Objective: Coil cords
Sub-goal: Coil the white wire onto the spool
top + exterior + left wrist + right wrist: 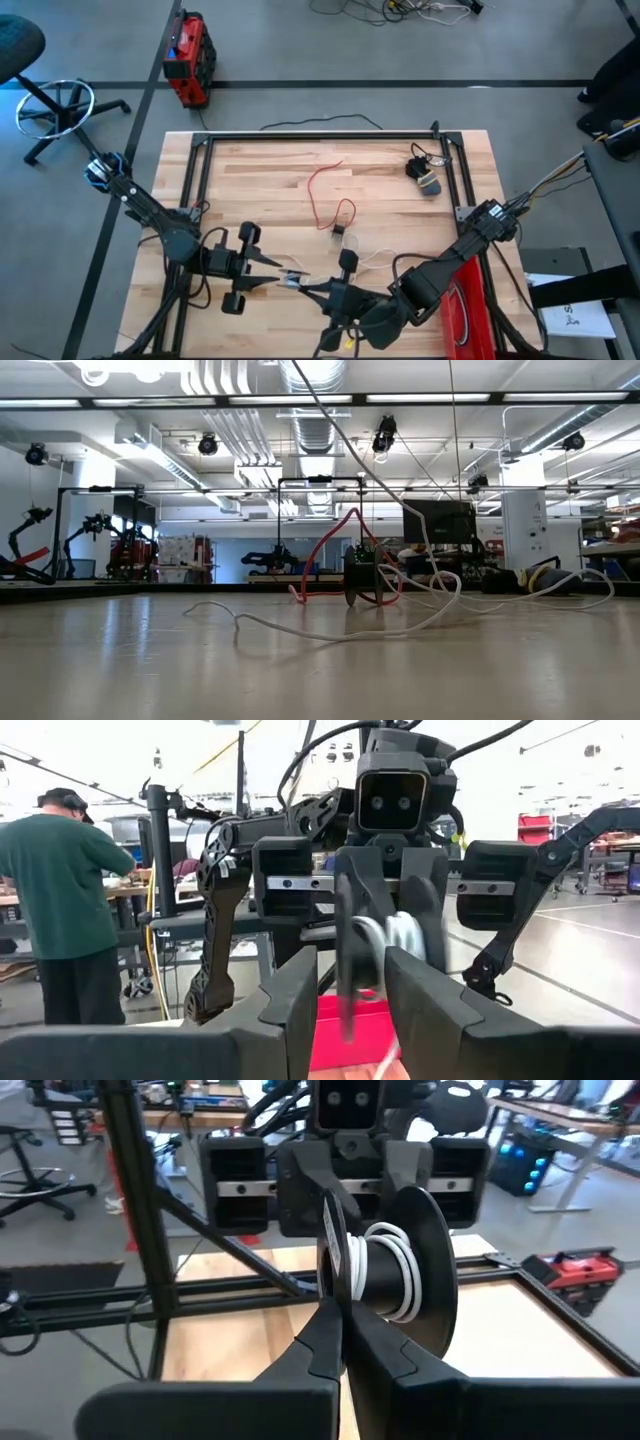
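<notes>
Out past the table's left edge, an office chair [45,105] stands on the grey floor and a red case [188,60] sits just beyond the far-left corner. On to the table [260,170], pale wood planks inside a black frame. The left gripper [283,277] reaches in from the near-left, its fingers open at a small black spool [395,1265] wound with white cord [392,1275]. Right beside it, tip to tip, the right gripper [303,288] meets the same spool, fingers closed thin on a flange. White cord trails loose across the near-centre boards [300,628], snaking low over the wood in the level view. Behind it, mid-table, the red cord [325,190] lies in an open loop, ending at a small dark spool [339,229]. Far right, by the frame, the black cord [424,172] sits bunched in a small coil. Beyond the table, a workshop: ceiling light strips, ducts, other arms on benches, and a person in a green shirt [58,890] standing at a bench, back turned.
</notes>
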